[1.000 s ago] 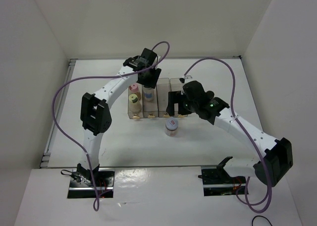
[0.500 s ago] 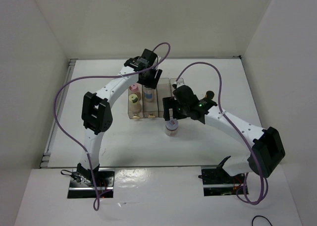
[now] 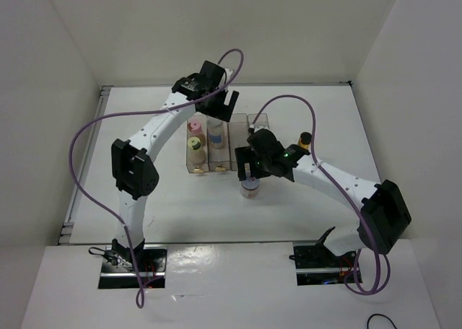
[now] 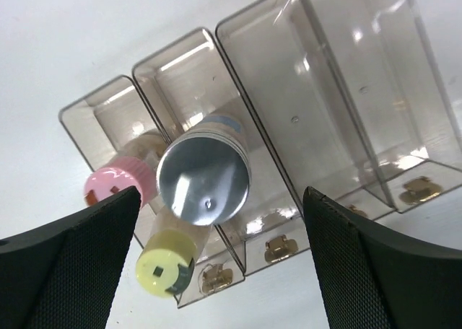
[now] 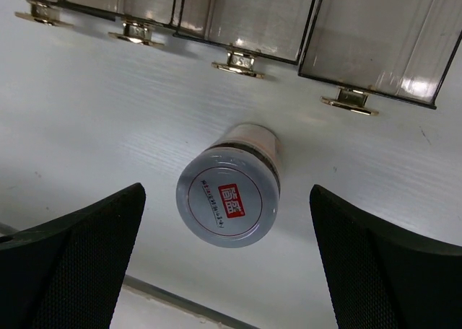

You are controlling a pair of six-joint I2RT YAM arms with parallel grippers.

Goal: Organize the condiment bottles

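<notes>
White table (image 3: 325, 105); three bottles are stored: pink-capped bottle (image 4: 112, 185) and pale-yellow-capped bottle (image 4: 164, 270) share one clear plastic bin (image 4: 90, 123), silver-grey-capped bottle (image 4: 203, 177) the next. Left gripper (image 4: 220, 192) wide above them. Right gripper (image 5: 226, 192) wide over the short red-marked jar (image 5: 229, 199); slim dark bottle (image 3: 304, 138) waits outside too.

The pink-capped bottle (image 4: 114, 185) and the pale-yellow-capped bottle (image 4: 164, 271) stand upright, one behind the other, in the leftmost clear bin (image 4: 90, 116), the yellow one at the clasp end. The silver-grey-capped bottle (image 4: 203, 179) stands upright in the second bin (image 4: 180, 58). The short jar (image 5: 228, 197), its silver-grey lid marked with a red square, stands upright on the table (image 5: 108, 112) just in front of the clasps, and the slim dark bottle (image 3: 304, 138) with a yellow band stands right of the row, partly hidden.
</notes>
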